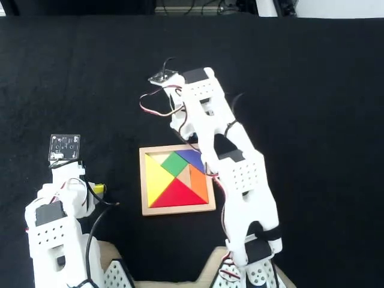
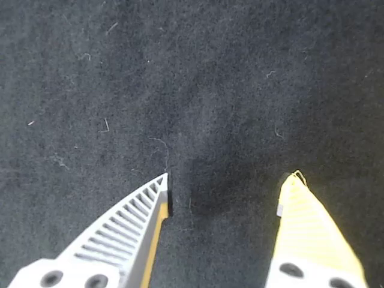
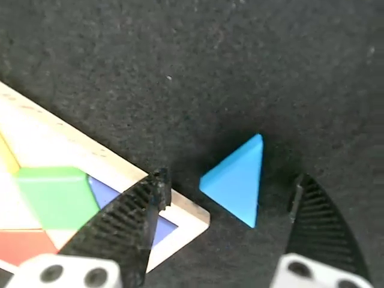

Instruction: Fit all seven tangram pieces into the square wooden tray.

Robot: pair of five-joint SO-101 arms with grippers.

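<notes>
Seen over the right claw (image 3: 229,180): spread wide, pinching nothing, one finger to each side of a small blue triangle (image 3: 236,180). Lying flat on the black desk (image 3: 270,54), just beside a corner of the square wooden tray (image 3: 72,139) and apart from its rim.

Already seated in the tray: a yellow triangle (image 1: 156,177), a green piece (image 1: 174,163), a red triangle (image 1: 177,194), an orange piece (image 1: 197,177) and a blue-violet piece (image 1: 193,157) along the far edge. Beside the green piece, a patch of pale floor, seemingly a slot not yet filled.

As for handling the blue triangle: by the look, light, stiff and hard, with smooth painted faces, so probably slippery under rigid fingers. Hardly fragile. Too thin and low to take by its faces, so best taken by the edges, with the fingers down close to the cloth. Better to set one finger flat along the long side and the other against the opposite corner. Avoid squeezing two slanted sides: a wedge under pressure, apt to squirt out or spin.

Left claw (image 2: 229,177): likewise spread, gripping nothing, above bare black desk, well apart from the tray.
</notes>
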